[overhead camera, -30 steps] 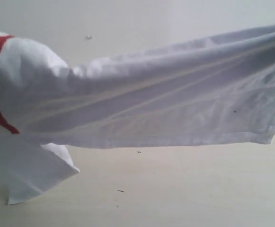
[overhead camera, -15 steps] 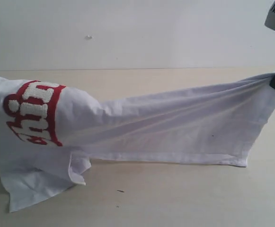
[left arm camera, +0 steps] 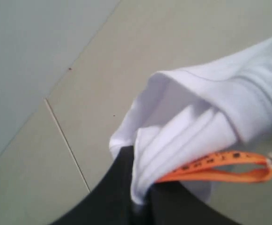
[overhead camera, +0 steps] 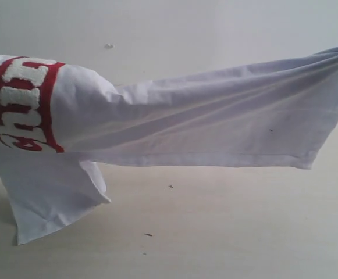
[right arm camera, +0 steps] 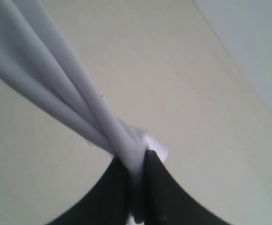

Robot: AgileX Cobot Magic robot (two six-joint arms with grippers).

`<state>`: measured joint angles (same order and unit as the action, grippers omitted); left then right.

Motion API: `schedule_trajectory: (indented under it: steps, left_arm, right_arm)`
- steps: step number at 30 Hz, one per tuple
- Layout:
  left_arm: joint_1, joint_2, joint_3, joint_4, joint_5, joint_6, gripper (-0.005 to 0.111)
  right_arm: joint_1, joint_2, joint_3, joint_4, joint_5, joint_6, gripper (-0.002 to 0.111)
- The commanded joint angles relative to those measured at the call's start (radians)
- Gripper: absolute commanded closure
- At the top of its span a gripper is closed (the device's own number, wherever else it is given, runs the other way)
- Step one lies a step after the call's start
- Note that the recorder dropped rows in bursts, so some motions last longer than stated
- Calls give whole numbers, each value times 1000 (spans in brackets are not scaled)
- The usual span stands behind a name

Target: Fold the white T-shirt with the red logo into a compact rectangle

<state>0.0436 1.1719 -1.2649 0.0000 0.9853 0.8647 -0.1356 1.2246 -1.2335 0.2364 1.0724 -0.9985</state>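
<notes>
While pinched at both ends, white T-shirt [overhead camera: 215, 128] taut.

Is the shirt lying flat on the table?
No, the white T-shirt hangs stretched in the air above the table, with one sleeve drooping down toward it.

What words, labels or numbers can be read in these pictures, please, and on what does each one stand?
"hin", read only roughly: puffy white letters lying sideways on the red logo of the white T-shirt. The rest of the word is out of view.
Orange neck tag: dark print, too blurred to read.
Nothing else in the three views bears text.
</notes>
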Motion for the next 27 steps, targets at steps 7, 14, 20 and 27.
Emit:
schedule_trajectory:
  steps: [7,14,20,27]
  left_arm:
    - [2,-280,-4,-24,236,-203,107]
    - [2,-249,-2,-87,236,-178,107]
    - [2,-49,13,-85,236,-132,107]
    - [2,249,23,52,182,-79,107]
  right_arm:
    - [3,-312,92,101,149,188,108]
    - [43,-293,129,56,149,174,108]
    - [43,-111,129,-1,149,165,108]
    - [43,166,129,-105,-17,110,108]
